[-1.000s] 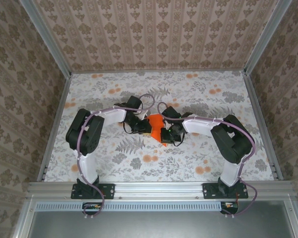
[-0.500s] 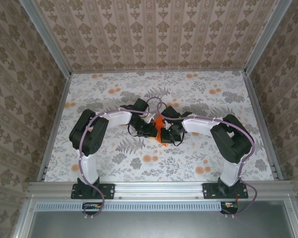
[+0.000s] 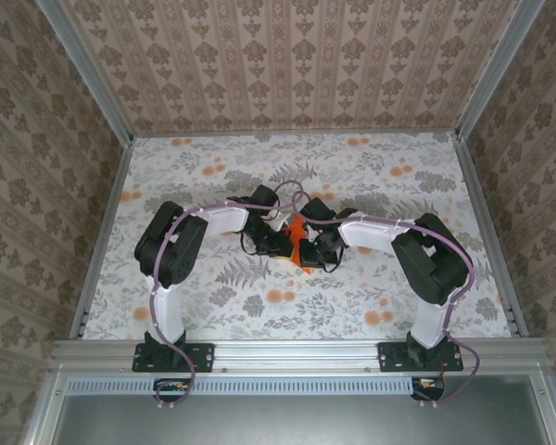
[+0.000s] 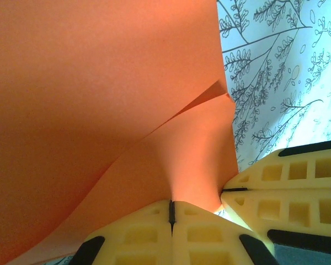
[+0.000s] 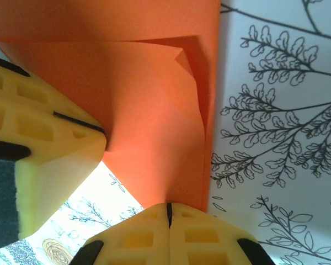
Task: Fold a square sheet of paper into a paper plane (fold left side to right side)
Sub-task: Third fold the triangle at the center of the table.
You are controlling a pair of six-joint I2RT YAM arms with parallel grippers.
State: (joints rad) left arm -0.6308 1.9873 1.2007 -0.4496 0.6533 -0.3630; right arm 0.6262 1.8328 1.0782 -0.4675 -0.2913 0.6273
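The square sheet of paper (image 3: 298,243), bright orange, sits folded in loose layers between the two wrists at the table's middle. My left gripper (image 4: 171,207) is shut, pinching the sheet's (image 4: 99,94) near edge. A raised flap rises to a corner above the left gripper. My right gripper (image 5: 168,208) is shut on the sheet's (image 5: 149,127) lower edge, close by. The other arm's yellow fingers (image 4: 276,187) (image 5: 44,149) press on the paper from the side in each wrist view. From above, the left gripper (image 3: 280,243) and the right gripper (image 3: 313,248) nearly touch. A paper plane shape is out of view.
The table (image 3: 398,195) has a white cloth printed with grey ferns and pale orange blotches. Aluminium rails (image 3: 102,232) run along both sides and the near edge. Patterned walls close in the back and sides.
My left arm has swung to the right, carrying the paper's left side over towards the right gripper. Less orange shows from above. The right arm has stayed put.
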